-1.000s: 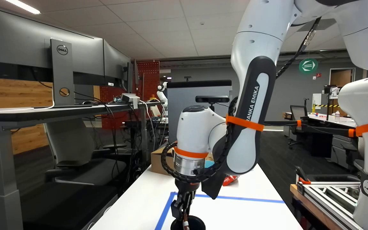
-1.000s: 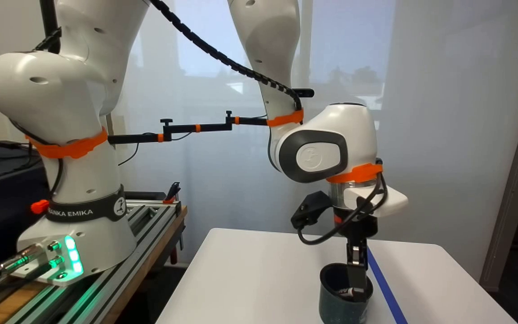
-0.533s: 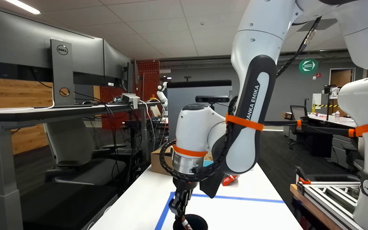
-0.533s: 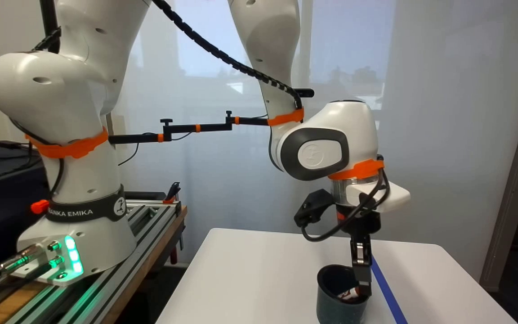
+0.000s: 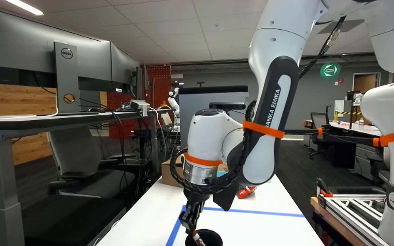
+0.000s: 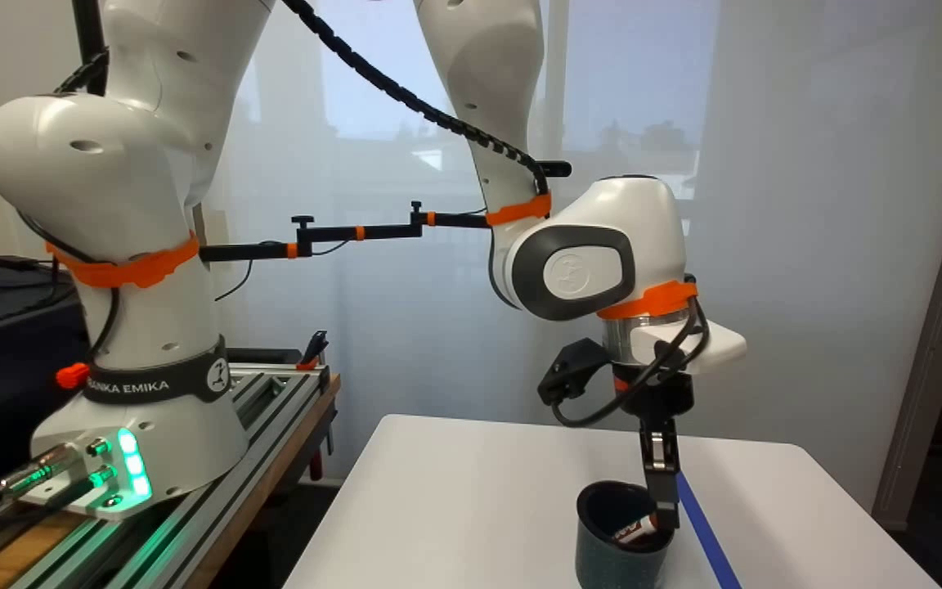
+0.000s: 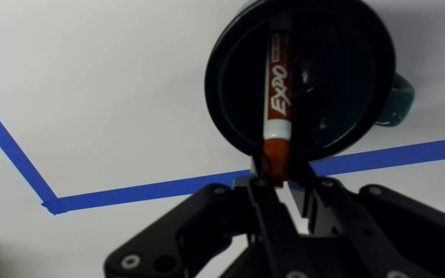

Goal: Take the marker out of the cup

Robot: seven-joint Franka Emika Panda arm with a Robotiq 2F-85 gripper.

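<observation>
1. More of the marker (image 6: 636,530) showed in the mouth of the cup (image 6: 614,566) than a second earlier; the gripper (image 6: 665,517) had risen slightly and edged towards the right rim, as seen in an exterior view.
2. The marker was still inside the cup, slanting: cap uppermost, barrel running down towards the opposite wall, its lower end lost in the dark interior.
3. The gripper pinched the brown cap, one finger each side. In the wrist view the marker's long axis ran straight ahead of the fingertips, over the near rim and across to the far side; whether the cap touched that rim, I could not tell.
4. On that slant the next move seemed to turn: a pull upwards along the axis until the lower end cleared the rim. Sideways travel too soon might have levered the barrel against the wall and dragged the cup.
5. The cup stood upright on the worktop (image 6: 455,491), near the blue tape (image 7: 400,156).
6. Well apart, at the far end in an exterior view, lay a red item (image 5: 246,192), a cardboard box (image 5: 171,173) and, mostly hidden, a light-blue thing (image 5: 222,173).
</observation>
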